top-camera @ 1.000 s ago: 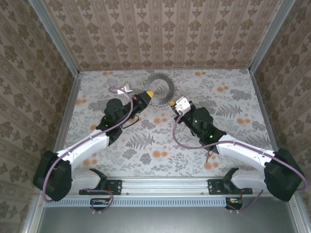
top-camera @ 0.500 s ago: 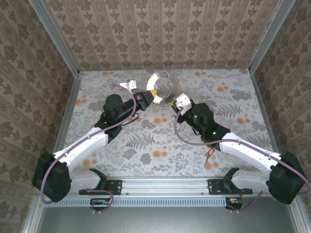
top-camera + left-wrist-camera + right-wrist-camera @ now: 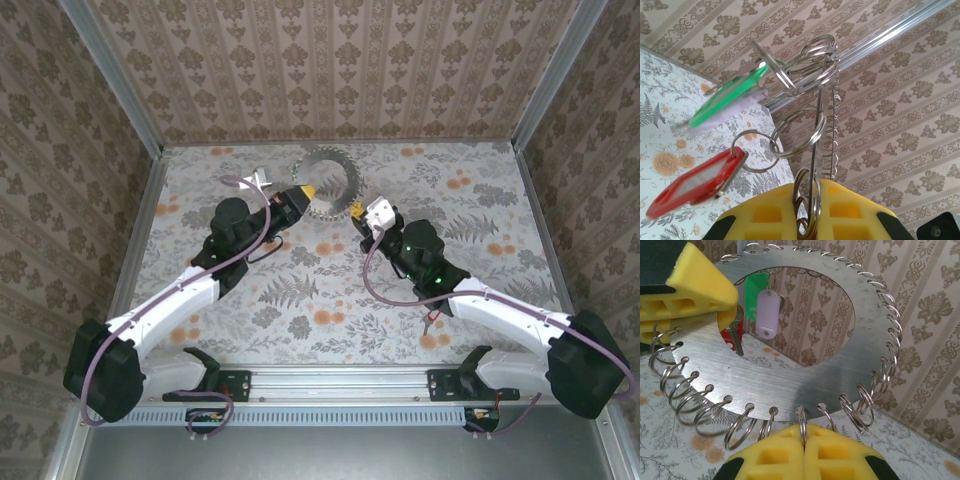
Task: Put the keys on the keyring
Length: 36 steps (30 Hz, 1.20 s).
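Left gripper point(image 3: 306, 191): yellow fingers pinched tight on the rim of the keyring point(image 3: 331, 180), which sits edge-on between them in the left wrist view. Keyring is a flat silver disc with a big centre hole and split rings point(image 3: 700, 405) all round its edge. It's held between the two grippers over the far end of the table point(image 3: 300, 290), roughly upright in the right wrist view. Keys point(image 3: 690, 185) hang off rings next to the left fingers: one red tag, a green tag point(image 3: 730, 94), a purple tag point(image 3: 767, 311) just behind the green. Right gripper point(image 3: 803, 446): fingers closed together on the disc's lower rim, one split ring in the seam.
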Tool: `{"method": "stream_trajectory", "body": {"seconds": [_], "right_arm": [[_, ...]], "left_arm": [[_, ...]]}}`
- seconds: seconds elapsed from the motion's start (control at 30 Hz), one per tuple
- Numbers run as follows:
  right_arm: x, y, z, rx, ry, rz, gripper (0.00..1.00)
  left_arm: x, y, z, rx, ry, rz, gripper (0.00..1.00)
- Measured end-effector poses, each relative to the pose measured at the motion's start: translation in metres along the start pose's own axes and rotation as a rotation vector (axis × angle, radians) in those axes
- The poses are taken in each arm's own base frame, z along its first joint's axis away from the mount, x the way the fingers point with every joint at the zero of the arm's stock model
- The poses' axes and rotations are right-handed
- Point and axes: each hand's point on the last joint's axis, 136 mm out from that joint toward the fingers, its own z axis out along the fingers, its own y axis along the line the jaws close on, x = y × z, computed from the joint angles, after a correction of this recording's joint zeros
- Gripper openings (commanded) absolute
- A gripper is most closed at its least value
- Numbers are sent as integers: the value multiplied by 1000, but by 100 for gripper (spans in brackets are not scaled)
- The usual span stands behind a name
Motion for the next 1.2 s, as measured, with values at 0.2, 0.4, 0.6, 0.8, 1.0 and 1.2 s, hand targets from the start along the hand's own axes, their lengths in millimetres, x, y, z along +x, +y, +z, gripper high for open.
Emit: {"method": "stream_trajectory", "body": {"seconds": [0.2, 0.4, 0.6, 0.8, 1.0, 1.2], "right_arm": [[3, -1, 6, 20, -46, 6, 0], [8, -3, 11, 31, -77, 36, 0], [-5, -13, 9, 56, -133, 68, 0], [-5, -20, 9, 53, -139, 100, 0], [12, -20, 10, 12, -69, 105, 0], [48, -21, 9, -59, 92, 112, 0]], "left_arm": [[1, 10, 2, -24, 9, -104, 7], [3, 19, 6, -42, 23, -194, 14], [11, 25, 6, -54, 61, -232, 39], [25, 41, 3, -107, 103, -260, 54], [32, 56, -2, -162, 127, -236, 67], [52, 75, -27, -219, 165, -179, 74]]}}
